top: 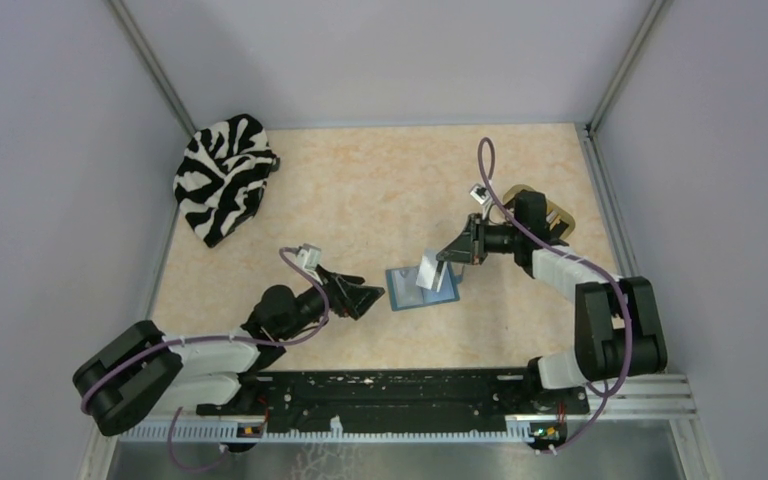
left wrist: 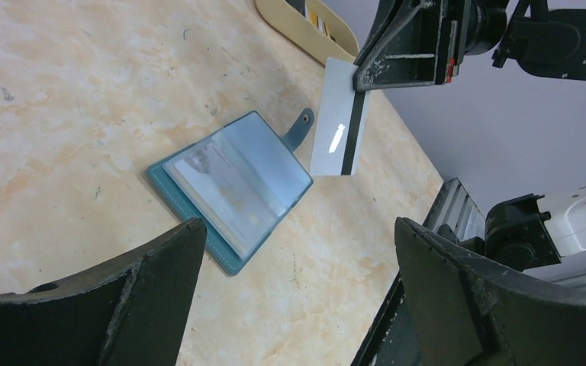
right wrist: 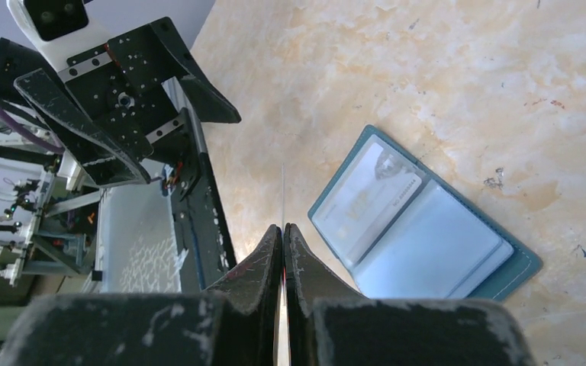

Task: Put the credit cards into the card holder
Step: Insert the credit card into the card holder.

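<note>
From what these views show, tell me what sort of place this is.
Probably a robot test cell: plain walls box in a marbled tabletop, and a rail at its near edge carries the left arm and right arm.

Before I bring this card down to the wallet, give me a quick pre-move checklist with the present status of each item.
1. Right pincer shut on the card: ok.
2. Card holder lying open on the table, pockets up: ok.
3. Empty-looking pocket available: ok.
4. Card's lower edge lined up with that pocket's slot: cannot tell.
5. Left pincer open, empty, apart from the holder: ok.
6. Holder pinned down against sliding: not ok, nothing holds it.
</note>
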